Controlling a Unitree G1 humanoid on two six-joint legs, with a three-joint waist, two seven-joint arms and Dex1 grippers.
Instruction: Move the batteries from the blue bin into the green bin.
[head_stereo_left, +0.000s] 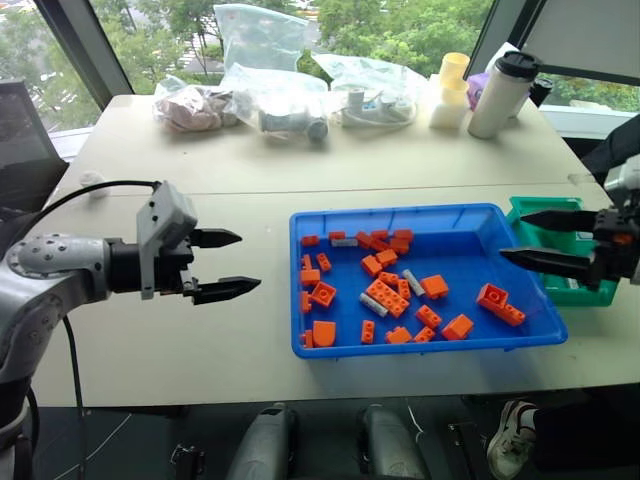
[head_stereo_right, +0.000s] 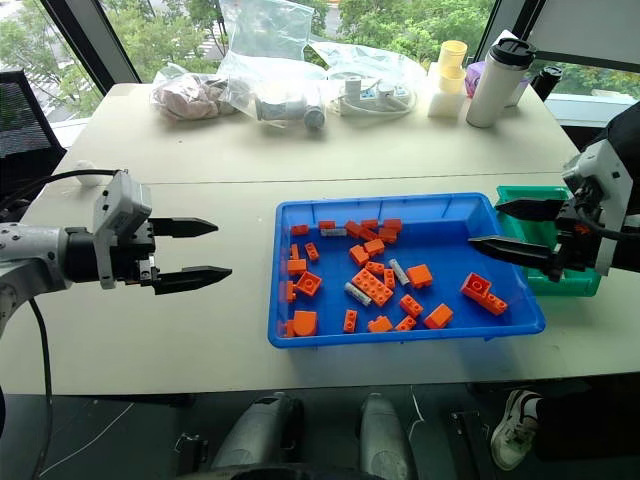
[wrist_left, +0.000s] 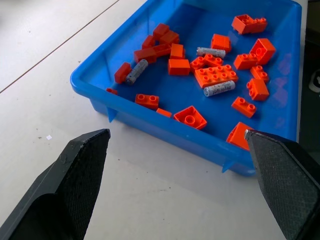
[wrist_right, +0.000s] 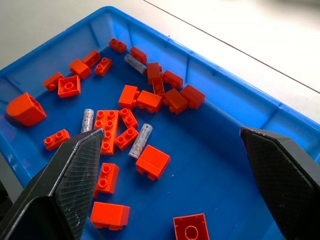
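Inside the blue bin (head_stereo_left: 440, 335), among scattered orange toy bricks (head_stereo_left: 385, 295), lie three batteries (wrist_right: 140, 140): one near the bin's far left corner, close to its far wall, and two in the middle of the heap, one on either side of a wide flat brick. All three rest flat on the blue floor, each touching or just beside bricks. The blue bin sits on the near half of the desk (head_stereo_left: 200, 150), toward its right side, with its long side running along the desk's near edge. The green bin (head_stereo_left: 575, 240) stands just beside the blue bin's right end, near the desk's right edge; what lies in it cannot be told.

The right gripper (head_stereo_left: 540, 240) hangs above the right end of the blue bin, in front of the green bin, its two black fingers spread wide and holding nothing. The left gripper (head_stereo_left: 225, 265) hovers over bare desk well to the left of the blue bin, pointing toward it, with its fingers also spread apart and empty.

Along the desk's far edge sit several clear plastic bags (head_stereo_left: 265, 85) with things inside, a stack of yellow and white cups (head_stereo_left: 450, 90), and a tall white tumbler (head_stereo_left: 503, 95) with a dark lid.
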